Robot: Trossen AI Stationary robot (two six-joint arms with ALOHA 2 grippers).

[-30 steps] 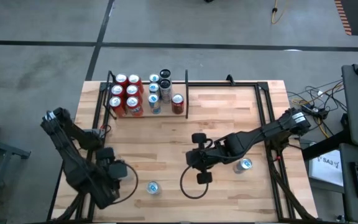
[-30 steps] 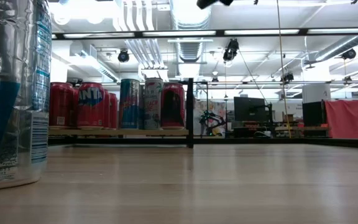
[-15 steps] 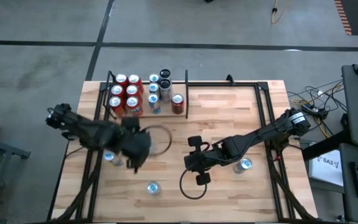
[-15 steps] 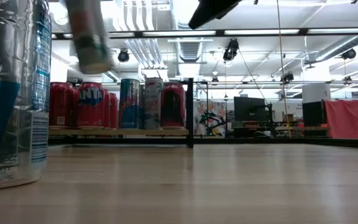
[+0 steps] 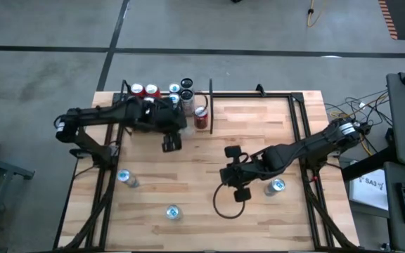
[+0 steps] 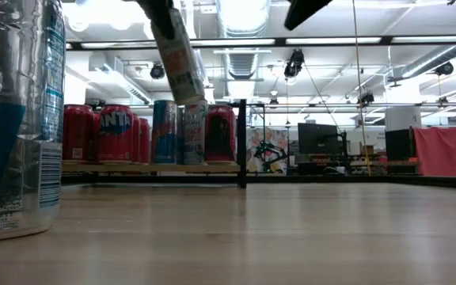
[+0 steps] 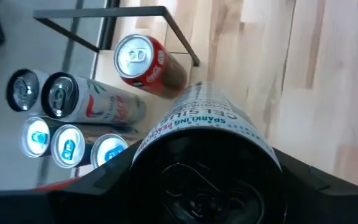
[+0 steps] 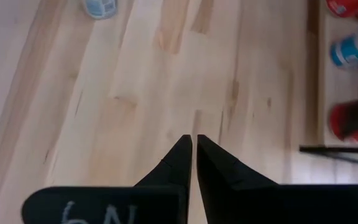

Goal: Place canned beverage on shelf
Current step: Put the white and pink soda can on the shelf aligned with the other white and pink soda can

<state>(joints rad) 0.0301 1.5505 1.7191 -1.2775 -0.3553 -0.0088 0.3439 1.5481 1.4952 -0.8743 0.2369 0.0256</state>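
Note:
A white can (image 7: 207, 134) with printed lettering is in my left gripper (image 5: 174, 121), in the air over the near edge of the shelf (image 5: 204, 130). In the low view this can (image 6: 178, 59) hangs tilted in front of the cans on the shelf. The shelf is a black-framed bay with a plank floor at the table's far left. It holds red cans (image 5: 144, 90), blue-topped ones (image 7: 67, 144) and dark-topped ones (image 5: 186, 86), all upright. My right gripper (image 8: 193, 142) is shut on nothing, above bare wood mid-table (image 5: 227, 174). My left gripper has the white can between its two fingers (image 7: 89, 190), one on each side of the can's wall (image 7: 166, 134), at the end nearer the wrist. The can runs along the fingers, which slant down toward the shelf. It is lifted clear and tilted, its free end (image 6: 190, 93) lowest.
Three silver cans stand on the table: near left (image 5: 124, 178), near middle (image 5: 172, 211) and near right (image 5: 276, 186). One of them looms at the low view's left (image 6: 14, 119). A black post (image 6: 242, 142) ends the shelf; a wider framed bay (image 5: 259, 95) lies to its right.
My left gripper has swung with the white can from the table's near left corner toward the far edge, rising a little, and is now at the shelf's front. The can has stayed clear of the table. My right gripper has drifted slightly toward the right edge, still shut.

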